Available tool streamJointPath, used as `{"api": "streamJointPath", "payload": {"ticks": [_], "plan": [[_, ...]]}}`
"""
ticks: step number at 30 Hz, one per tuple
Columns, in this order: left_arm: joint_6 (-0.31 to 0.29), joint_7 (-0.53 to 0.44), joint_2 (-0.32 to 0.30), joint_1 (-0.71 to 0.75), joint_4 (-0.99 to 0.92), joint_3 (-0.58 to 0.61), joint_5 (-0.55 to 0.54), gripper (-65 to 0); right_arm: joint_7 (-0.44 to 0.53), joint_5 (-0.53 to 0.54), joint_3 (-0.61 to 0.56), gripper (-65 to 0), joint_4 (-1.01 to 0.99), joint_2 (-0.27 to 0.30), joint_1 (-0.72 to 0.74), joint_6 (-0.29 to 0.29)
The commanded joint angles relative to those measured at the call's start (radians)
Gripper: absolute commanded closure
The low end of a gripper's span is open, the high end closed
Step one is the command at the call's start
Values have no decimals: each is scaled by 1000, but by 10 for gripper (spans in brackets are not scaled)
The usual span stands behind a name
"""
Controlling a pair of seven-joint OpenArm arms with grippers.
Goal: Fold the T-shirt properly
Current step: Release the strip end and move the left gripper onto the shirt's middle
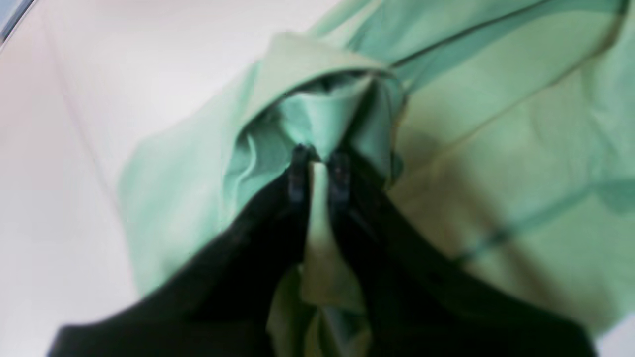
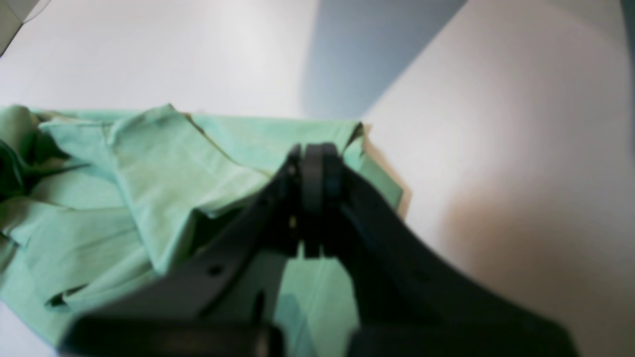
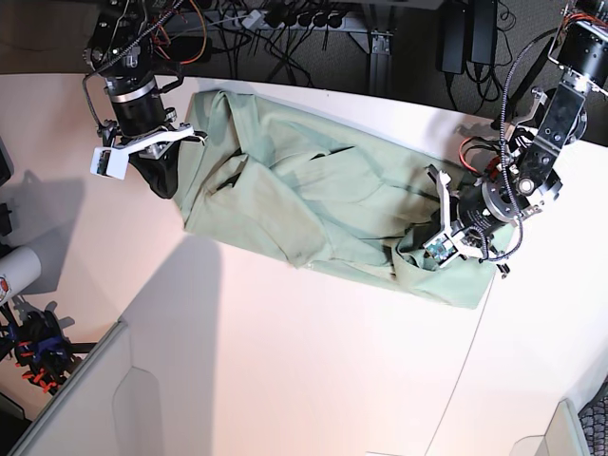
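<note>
The pale mint-green T-shirt (image 3: 313,199) lies spread and rumpled across the white table (image 3: 285,361), running from upper left to lower right. At its right end, my left gripper (image 3: 439,242) sits on a bunched fold. In the left wrist view the T-shirt (image 1: 496,124) rises in a peak to my left gripper (image 1: 320,156), and a strip of cloth is pinched between the two narrowly spaced fingers. My right gripper (image 3: 180,142) is at the shirt's left edge. In the right wrist view my right gripper (image 2: 315,148) is shut, over a corner of the T-shirt (image 2: 149,163), with no cloth seen between its fingers.
Cables and power strips (image 3: 285,19) run behind the table's far edge. A white roll (image 3: 14,271) and orange clamps (image 3: 38,356) sit off the left side. A pale panel (image 3: 95,399) stands at the lower left corner.
</note>
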Motion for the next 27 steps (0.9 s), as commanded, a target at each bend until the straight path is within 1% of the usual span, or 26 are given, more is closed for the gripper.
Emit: {"api": "streamJointPath", "payload": {"ticks": [1, 3, 4, 5, 6, 10, 16, 18, 20, 21, 22, 24, 25, 27], "plan": [[-27, -20, 1, -18, 14, 3, -20, -127, 24, 15, 6, 0, 18, 11, 5, 4], [-59, -20, 2, -18, 14, 13, -27, -246, 24, 15, 6, 0, 18, 11, 5, 4], [-86, -20, 2, -18, 14, 17, -34, -283, 23, 15, 6, 0, 18, 11, 5, 4], [-119, -19, 2, -18, 14, 21, -45, -298, 23, 14, 6, 0, 18, 11, 5, 4], [-142, -19, 2, -17, 14, 24, -61, -300, 23, 14, 6, 0, 18, 11, 5, 4], [-150, -20, 13, -19, 27, 29, -106, -300, 23, 14, 6, 0, 18, 11, 5, 4], [-154, -20, 24, -18, 144, 28, -195, -299, 24, 14, 6, 0, 18, 11, 5, 4], [-154, -19, 24, -18, 188, 28, -205, -299, 24, 12, 6, 0, 18, 11, 5, 4], [-153, 4, 24, -18, 232, 23, -203, -299, 24, -1, 6, 0, 18, 11, 5, 4], [-148, 11, 24, -18, 248, 14, -199, -298, 24, -5, 6, 0, 18, 11, 5, 4], [-127, 11, 24, -18, 253, -2, -187, -297, 23, -8, 6, 0, 18, 11, 4, 4], [-58, 11, 23, -17, 248, -48, -161, -291, 23, -8, 6, 0, 18, 11, 5, 4], [-29, 11, 20, -17, 240, -76, -149, -257, 24, -7, 6, 0, 18, 11, 5, 4], [0, 10, 6, -17, 216, -133, -139, -131, 24, -6, 6, 0, 18, 11, 5, 4]]}}
